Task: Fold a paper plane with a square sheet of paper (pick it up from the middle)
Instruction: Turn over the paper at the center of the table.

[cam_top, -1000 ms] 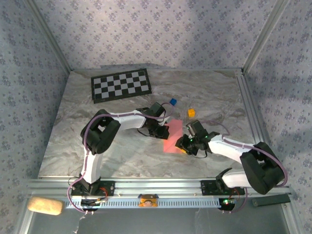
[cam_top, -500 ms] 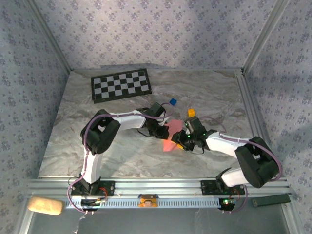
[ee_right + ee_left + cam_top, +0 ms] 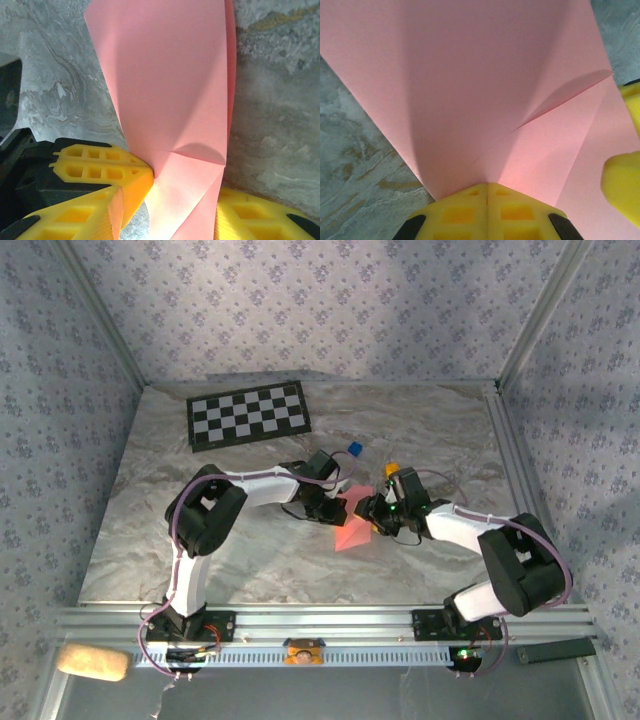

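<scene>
The salmon-pink sheet of paper [image 3: 352, 528] is partly folded and stands up off the table between both grippers; whether it has the paper plane's shape I cannot tell. My left gripper [image 3: 328, 504] is shut on its edge, the yellow fingers [image 3: 487, 200] pressed together below a diagonal crease in the paper [image 3: 485, 90]. My right gripper [image 3: 376, 514] reaches in from the right. In the right wrist view its jaws [image 3: 170, 200] stand open with the paper [image 3: 170, 90] running up between them. The left gripper's fingers [image 3: 100, 162] show beside the sheet there.
A black-and-white checkerboard mat [image 3: 248, 413] lies at the far left of the marble table. A small blue block [image 3: 354, 449] and a small orange block [image 3: 392, 469] sit just beyond the grippers. Aluminium rails [image 3: 512, 460] border the right side.
My right gripper has moved away from the near edge and closer to the left gripper. The paper has drawn in narrower between them. The left arm has stayed put.
</scene>
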